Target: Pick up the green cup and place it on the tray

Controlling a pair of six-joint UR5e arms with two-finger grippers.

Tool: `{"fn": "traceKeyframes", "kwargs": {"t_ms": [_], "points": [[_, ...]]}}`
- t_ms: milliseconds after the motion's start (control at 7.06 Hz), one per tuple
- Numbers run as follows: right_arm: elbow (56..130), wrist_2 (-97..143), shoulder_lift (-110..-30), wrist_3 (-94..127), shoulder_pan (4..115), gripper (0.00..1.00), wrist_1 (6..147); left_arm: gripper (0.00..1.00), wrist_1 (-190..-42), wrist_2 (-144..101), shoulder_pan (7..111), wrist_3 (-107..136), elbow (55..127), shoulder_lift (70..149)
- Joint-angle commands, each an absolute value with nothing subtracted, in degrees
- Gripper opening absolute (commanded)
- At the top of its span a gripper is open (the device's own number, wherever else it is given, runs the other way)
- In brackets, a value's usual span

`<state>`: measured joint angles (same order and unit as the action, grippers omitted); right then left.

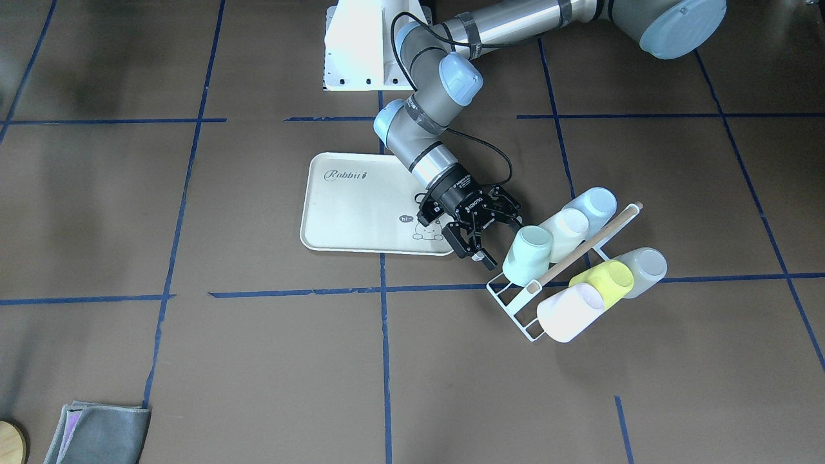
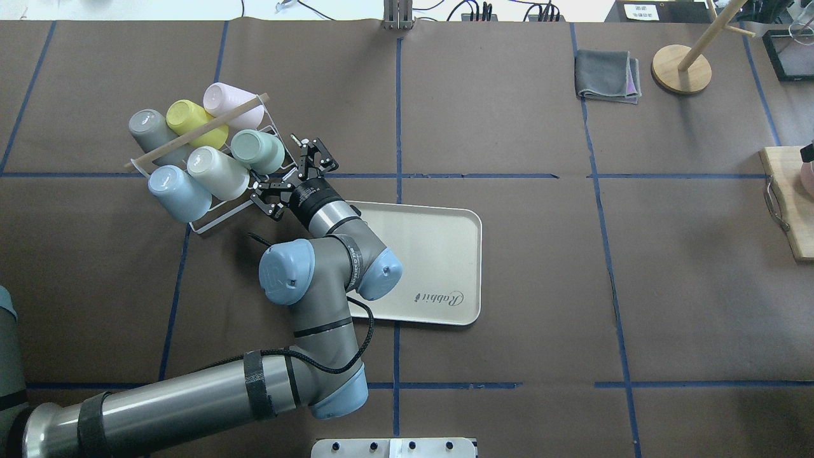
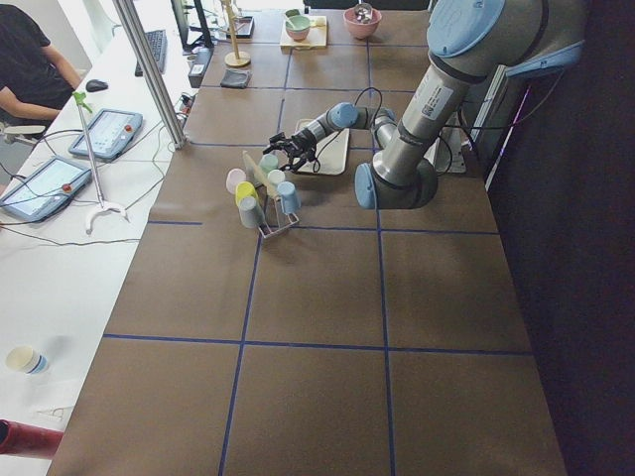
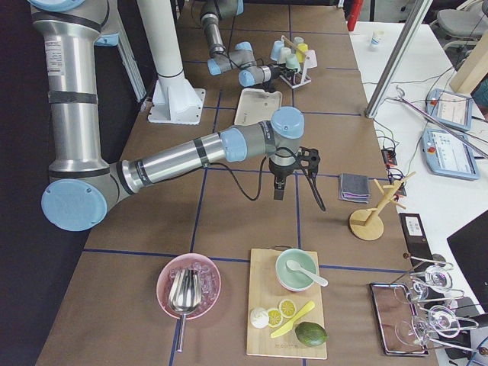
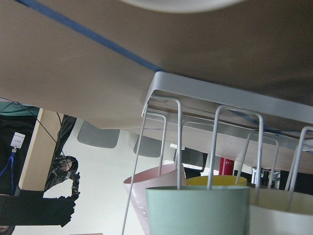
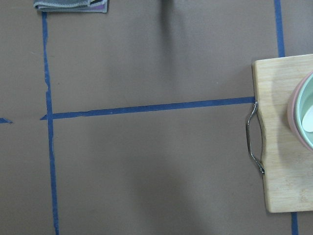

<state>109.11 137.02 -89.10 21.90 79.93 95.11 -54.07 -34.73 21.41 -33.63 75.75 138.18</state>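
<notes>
"Rabbit" runs in dark script along the cream tray [image 1: 361,193], and a small "hi~" bubble sits above its rabbit drawing. The pale mint-green cup [image 1: 528,254], smooth and handleless, rests tilted and bottom-up on a white wire rack [image 1: 515,309] at centre right, off the tray. The left claw [image 1: 499,241] is spread wide and empty just beside it. The right claw [image 4: 277,191] is open.

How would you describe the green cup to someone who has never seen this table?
Find the white wire rack of six upside-down cups beside the cream tray. The green cup is the one nearest the tray: pale mint, beside a cream neighbour.
</notes>
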Motion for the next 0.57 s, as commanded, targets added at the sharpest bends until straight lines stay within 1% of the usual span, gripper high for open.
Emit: {"fn": "traceKeyframes", "kwargs": {"t_ms": [0,425], "points": [[108.5,137.1,-88.8,20.7,80.6,1.00,95.1,1.00,-56.1,-34.4,21.9,-33.5,73.4,138.1],[108.5,137.2,-88.5,20.7,80.6,1.00,95.1,1.00,-56.4,-34.4,22.1,-32.7,73.2,137.8]]}}
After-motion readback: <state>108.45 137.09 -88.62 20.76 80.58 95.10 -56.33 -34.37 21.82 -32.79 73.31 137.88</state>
